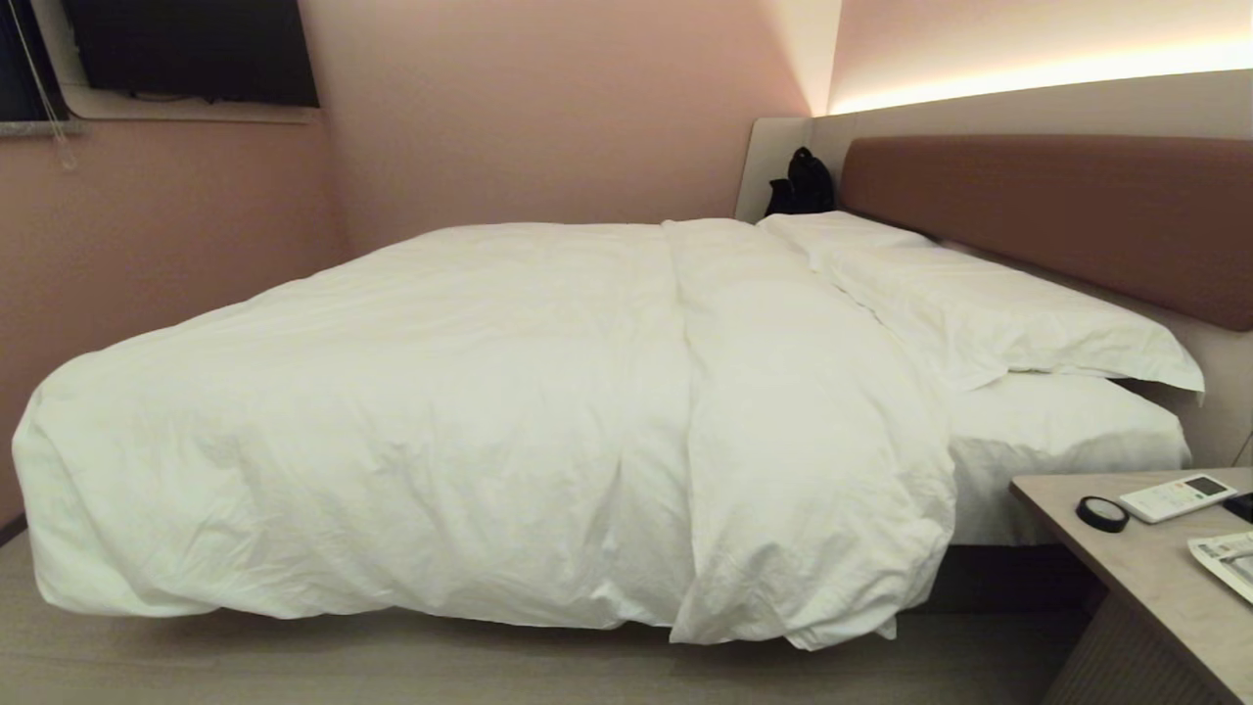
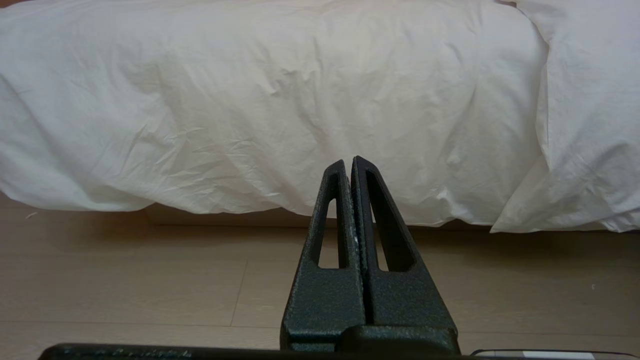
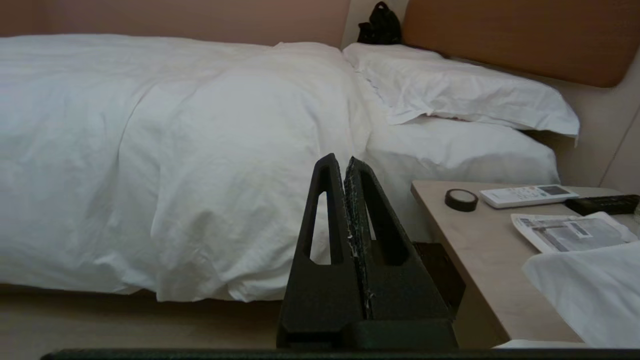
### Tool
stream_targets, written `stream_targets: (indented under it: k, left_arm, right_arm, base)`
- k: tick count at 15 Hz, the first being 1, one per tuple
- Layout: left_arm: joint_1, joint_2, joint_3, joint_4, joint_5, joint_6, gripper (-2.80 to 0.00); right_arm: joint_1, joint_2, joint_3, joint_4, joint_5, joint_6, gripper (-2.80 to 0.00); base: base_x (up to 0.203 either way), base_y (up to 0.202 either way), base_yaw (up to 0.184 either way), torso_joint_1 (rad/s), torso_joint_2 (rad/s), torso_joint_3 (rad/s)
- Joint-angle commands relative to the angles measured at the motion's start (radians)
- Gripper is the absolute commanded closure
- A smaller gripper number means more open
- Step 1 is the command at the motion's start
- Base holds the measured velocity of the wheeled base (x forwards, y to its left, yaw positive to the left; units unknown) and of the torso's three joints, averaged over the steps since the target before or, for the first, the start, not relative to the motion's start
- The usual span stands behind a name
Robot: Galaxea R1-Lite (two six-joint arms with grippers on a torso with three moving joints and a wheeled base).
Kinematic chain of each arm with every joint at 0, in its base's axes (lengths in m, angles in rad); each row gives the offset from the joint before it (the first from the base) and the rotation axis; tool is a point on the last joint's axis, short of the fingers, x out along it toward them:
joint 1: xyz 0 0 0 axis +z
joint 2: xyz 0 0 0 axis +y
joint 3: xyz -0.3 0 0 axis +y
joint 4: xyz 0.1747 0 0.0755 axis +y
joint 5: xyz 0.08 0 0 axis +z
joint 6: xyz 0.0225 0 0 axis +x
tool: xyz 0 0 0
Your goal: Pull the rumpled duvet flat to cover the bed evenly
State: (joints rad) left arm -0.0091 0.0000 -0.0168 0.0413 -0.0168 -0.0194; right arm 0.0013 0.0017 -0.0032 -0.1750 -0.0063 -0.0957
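Barely begun, by the look of it: the duvet (image 1: 470, 411) lay across the bed (image 1: 1067, 431), spilling over the near side almost to the floor, with a thick fold doubled back just short of the pillows (image 1: 979, 304). That fold needed pulling flat. It was puffy, softly creased white cotton. The left gripper (image 2: 348, 161) and right gripper (image 3: 339, 159) were each pressed together, empty, short of the duvet.

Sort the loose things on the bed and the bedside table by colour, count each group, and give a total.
White: 5 – puffy white duvet, two flat white pillows, white remote control with a small screen, white cloth
Black: 3 – round black disc, black bag at the headboard corner, slim black remote
Printed grey-and-white: 1 – paper leaflet
Total: 9
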Motion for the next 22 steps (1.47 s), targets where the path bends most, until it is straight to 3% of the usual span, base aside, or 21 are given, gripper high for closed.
stream_targets:
  k: [1,7,22]
  left_arm:
    - [0.000,0.002,0.000,0.000,0.000,-0.001,0.00]
    - [0.000,0.001,0.000,0.000,0.000,-0.001,0.00]
    - [0.000,0.001,0.000,0.000,0.000,-0.001,0.00]
  right_arm:
    - [0.000,0.001,0.003,0.027,0.021,-0.001,0.00]
    - [0.000,0.000,0.003,0.184,0.023,0.013,0.00]
    - [0.000,0.000,0.002,0.183,0.016,0.062,0.00]
  base:
    - [0.000,0.000,0.000,0.000,0.00,0.000]
    - [0.000,0.000,0.000,0.000,0.00,0.000]
    - [0.000,0.000,0.000,0.000,0.00,0.000]
